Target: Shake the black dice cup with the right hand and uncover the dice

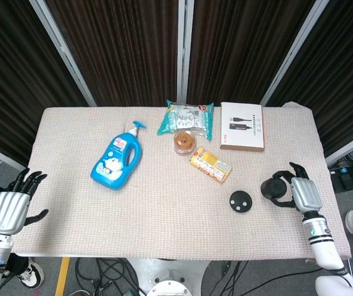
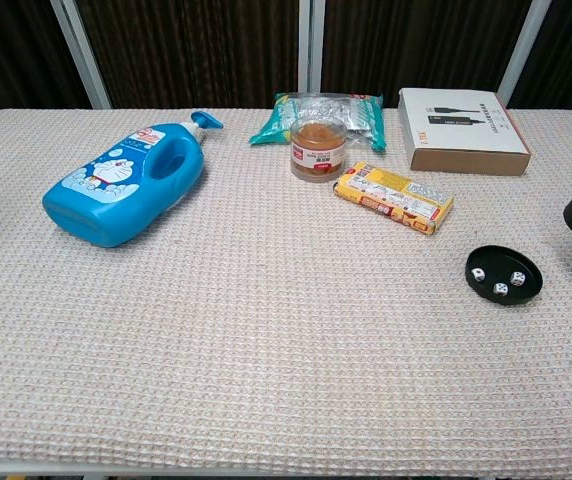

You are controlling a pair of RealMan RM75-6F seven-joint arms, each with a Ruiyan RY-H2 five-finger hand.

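Black dice cup (image 1: 271,188) held in right hand (image 1: 302,193), dice (image 2: 497,281) uncovered.

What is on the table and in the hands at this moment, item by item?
dice cup: one, black, lifted off its base, held near the table's right edge
dice base: one, black, round, right side of table
dice: three, white, on the base
bottle: one, blue, lying on its side, left of centre
snack bag: one, teal, far centre
jar: one, clear with brown contents, in front of the bag
packet: one, yellow, right of the jar
box: one, white and brown, far right
left hand: off the table's left edge, holding nothing
right hand: grips the dice cup
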